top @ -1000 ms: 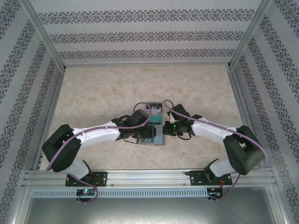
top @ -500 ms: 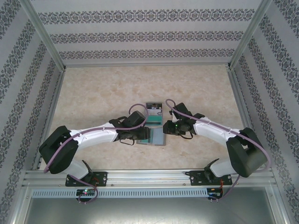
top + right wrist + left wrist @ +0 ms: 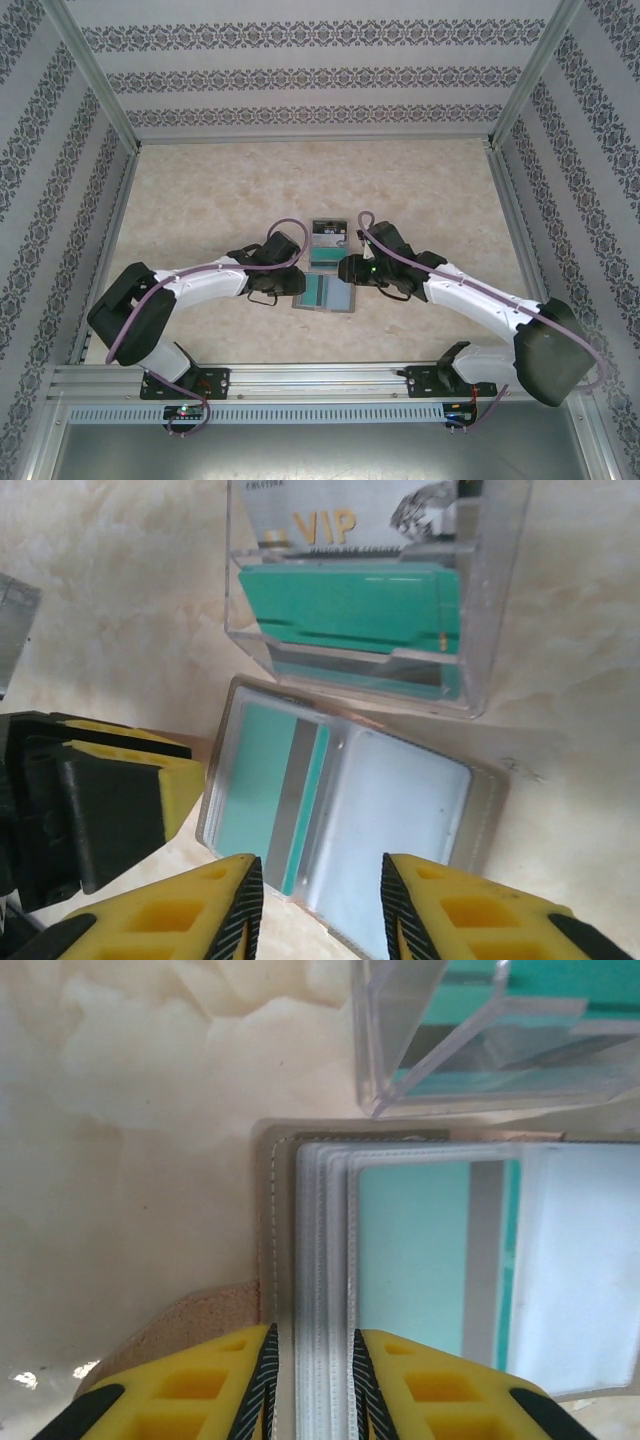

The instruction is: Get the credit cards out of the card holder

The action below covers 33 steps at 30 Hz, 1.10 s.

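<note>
Closing on the left edge of the card holder [image 3: 580,1270] with the left gripper [image 3: 312,1360], jaws still part open at the stacked pocket layers, with it lying open and flat on the table [image 3: 200,200]. Hovering right over it with the right gripper [image 3: 320,900], jaws part open, gripping nothing. Guessing mid-extraction: one of the credit cards [image 3: 262,790] sitting tucked in the left pocket, more sitting in the clear box [image 3: 490,630] just behind. Next, probably needing to nip that teal edge and slide it out.

Bright, even light, soft shadows; the left hand [image 3: 312,1360] looks blurred up close.
</note>
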Each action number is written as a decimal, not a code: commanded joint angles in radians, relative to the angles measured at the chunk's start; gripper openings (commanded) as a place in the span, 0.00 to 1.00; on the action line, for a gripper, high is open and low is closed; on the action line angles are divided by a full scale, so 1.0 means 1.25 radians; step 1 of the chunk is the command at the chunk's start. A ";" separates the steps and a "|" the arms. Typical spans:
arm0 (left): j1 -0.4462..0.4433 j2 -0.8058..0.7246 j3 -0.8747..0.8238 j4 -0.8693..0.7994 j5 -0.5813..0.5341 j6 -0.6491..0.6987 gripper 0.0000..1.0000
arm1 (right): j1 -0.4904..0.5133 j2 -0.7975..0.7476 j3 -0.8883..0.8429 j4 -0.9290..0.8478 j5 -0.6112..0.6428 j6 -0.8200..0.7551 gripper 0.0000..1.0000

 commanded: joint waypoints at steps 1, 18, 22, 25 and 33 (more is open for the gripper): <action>0.006 0.018 -0.020 0.040 0.048 0.031 0.26 | 0.014 0.037 -0.024 0.072 -0.041 0.062 0.32; -0.027 -0.036 -0.114 0.100 0.043 -0.104 0.23 | 0.016 0.191 -0.078 0.237 -0.145 0.130 0.24; -0.029 -0.067 -0.095 0.073 0.021 -0.103 0.23 | 0.014 0.196 -0.074 0.237 -0.154 0.126 0.23; -0.029 -0.069 -0.073 0.062 0.020 -0.092 0.23 | 0.016 0.203 -0.073 0.241 -0.157 0.130 0.23; -0.029 -0.017 -0.032 0.066 0.040 -0.078 0.04 | 0.017 0.217 -0.071 0.251 -0.153 0.135 0.21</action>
